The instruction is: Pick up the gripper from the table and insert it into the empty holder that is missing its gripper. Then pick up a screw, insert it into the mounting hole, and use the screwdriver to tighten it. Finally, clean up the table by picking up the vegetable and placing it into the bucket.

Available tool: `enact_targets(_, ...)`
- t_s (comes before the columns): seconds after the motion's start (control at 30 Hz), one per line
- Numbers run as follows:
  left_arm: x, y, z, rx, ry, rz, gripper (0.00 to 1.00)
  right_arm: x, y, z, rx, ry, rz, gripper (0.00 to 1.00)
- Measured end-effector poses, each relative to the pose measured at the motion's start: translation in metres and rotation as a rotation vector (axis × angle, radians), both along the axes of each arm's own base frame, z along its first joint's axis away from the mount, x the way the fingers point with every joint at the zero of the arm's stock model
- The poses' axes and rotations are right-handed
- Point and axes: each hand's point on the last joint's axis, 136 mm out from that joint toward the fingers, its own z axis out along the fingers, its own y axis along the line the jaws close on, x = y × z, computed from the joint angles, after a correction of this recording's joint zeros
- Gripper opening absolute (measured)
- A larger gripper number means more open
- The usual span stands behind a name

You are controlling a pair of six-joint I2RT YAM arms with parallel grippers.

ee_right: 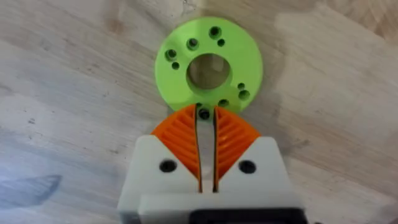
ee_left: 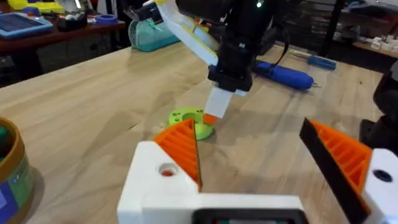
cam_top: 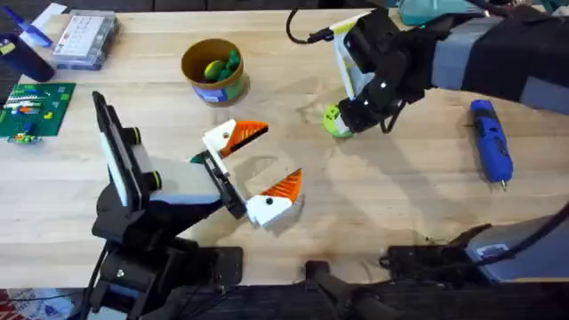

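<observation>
Your right hand is down on the light wooden plank surface, its white fingers with orange ribbed pads reaching over the near rim of the small lime-green ring-shaped disc. The pads are nearly together, with the edge of the disc beneath their tips. The disc lies flat on the surface; it has a round hole in the middle and several small holes around it. From overhead you see the same disc just under the right hand, right of centre on the surface.

Your left hand hovers near the middle of the surface with its fingers spread wide and nothing between them. In the left wrist view its two orange pads stand far apart, and the green disc sits just beyond them with the right hand on it.

The short round yellow-tan tub stands toward the far side, left of the disc and well apart from it, with a yellow-green piece and a dark green piece inside. The blue pen-shaped electric screwdriver lies flat on the surface to the right of the right hand, its thin metal tip toward the near edge.
</observation>
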Motion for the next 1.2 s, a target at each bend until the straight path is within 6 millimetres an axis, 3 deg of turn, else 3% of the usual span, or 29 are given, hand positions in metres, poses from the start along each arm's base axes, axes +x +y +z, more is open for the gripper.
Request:
enact_targets(0.17,0.0000,0.0000,0.0000,0.000,0.000,0.000,0.991,0.0028,0.0014,-0.0012,0.004,-0.008,0.000,0.100)
enact_targets(0.3,0.0000,0.0000,0.0000,0.000,0.000,0.000,0.991,0.0046,0.0003,-0.0037,-0.006,-0.009,-0.005,0.009)
enact_targets(1.2,0.0000,0.0000,0.0000,0.000,0.000,0.000,0.991,0.0045,0.0002,-0.0038,-0.011,-0.001,-0.005,0.004)
